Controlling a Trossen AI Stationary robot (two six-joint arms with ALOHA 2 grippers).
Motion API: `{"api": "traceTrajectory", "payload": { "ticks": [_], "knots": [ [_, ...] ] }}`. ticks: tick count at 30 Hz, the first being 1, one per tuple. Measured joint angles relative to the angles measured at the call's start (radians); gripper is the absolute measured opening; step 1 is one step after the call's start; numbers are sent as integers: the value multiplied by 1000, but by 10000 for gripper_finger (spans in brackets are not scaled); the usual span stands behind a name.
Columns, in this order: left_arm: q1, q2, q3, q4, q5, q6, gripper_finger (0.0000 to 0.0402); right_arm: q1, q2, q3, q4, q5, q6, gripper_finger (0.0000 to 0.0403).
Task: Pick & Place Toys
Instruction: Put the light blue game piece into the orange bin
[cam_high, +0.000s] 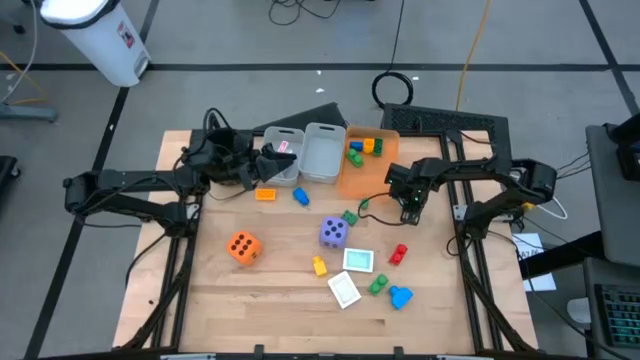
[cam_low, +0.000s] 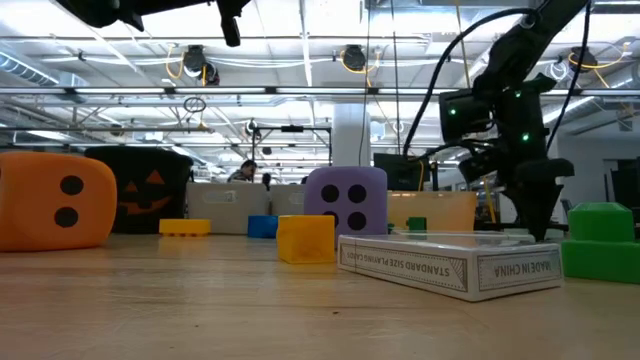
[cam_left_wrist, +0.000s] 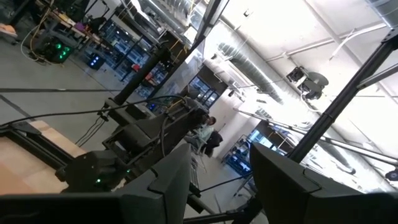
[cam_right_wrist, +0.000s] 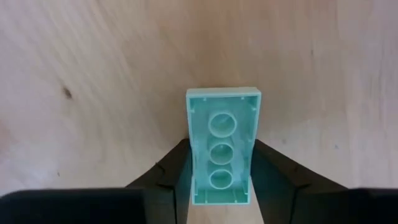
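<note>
Pale green block (cam_right_wrist: 222, 146), hollow underside with three round sockets showing, pinched between the right claw (cam_right_wrist: 221, 180) fingers just above the bench (cam_high: 270, 300). Orange die (cam_high: 243, 247) at left, purple die (cam_high: 334, 233) centre, both black-spotted. Yellow block (cam_high: 319, 265), red block (cam_high: 398, 253), green block (cam_high: 377, 285), blue block (cam_high: 400, 296) scattered around them. Teal card (cam_high: 358, 260) and white card (cam_high: 345, 290) lie flat, close together. Orange block (cam_high: 265, 194) and blue block (cam_high: 300, 197) lie farther back on the bench.

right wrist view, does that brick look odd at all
Slightly: the pale green brick sits between the right gripper fingers with its hollow underside facing the camera, so it is being gripped flipped over. No damage shows, and the bare table around it looks normal.
</note>
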Motion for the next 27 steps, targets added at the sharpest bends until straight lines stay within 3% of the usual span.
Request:
{"api": "traceTrajectory", "payload": {
  "ticks": [9,15,20,27],
  "knots": [
    [0,0,0,0,0,-5,170,25,-290,60,-174,-73,125,119],
    [0,0,4,-27,-29,-14,170,105,-431,184,-166,-59,232,121],
    [0,1,71,-244,-44,36,170,192,-428,304,-44,29,268,120],
    [0,86,262,-553,-43,67,170,316,-288,438,190,200,123,120]
  ]
}}
